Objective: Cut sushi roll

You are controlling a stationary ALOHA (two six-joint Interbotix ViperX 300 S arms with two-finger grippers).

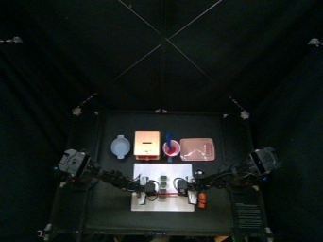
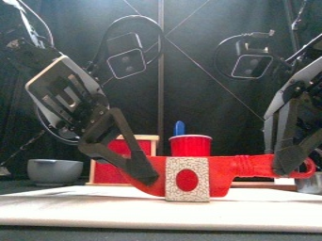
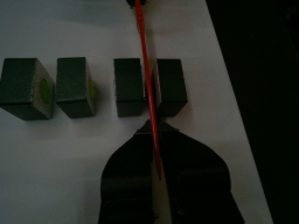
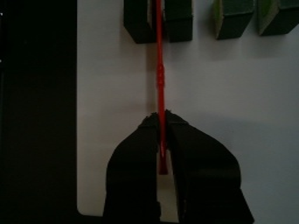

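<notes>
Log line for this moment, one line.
step: cutting | red knife held by both tools | blade in sushi roll | cut pieces on white board

Knife (image 3: 145,70) blocks roll pieces (image 3: 56,86); board (image 3: 70,166) occupied.

Two black arms. Left arm (image 2: 75,99) built of matte black blocky links, with a pale tan panel on the wrist housing; right arm (image 2: 292,118) the same black, with glossy highlights along its edges. Thin black cables looping above both in the front view. Rounded black camera housing with a pale-edged dark square face high on each side, left (image 2: 127,62) and right (image 2: 251,64). Left gripper (image 3: 162,175) with two broad, dark, smooth jaws flaring out wide from a narrow tip; right gripper (image 4: 163,162) alike, rounded and matte. No legible markings or screws.
</notes>
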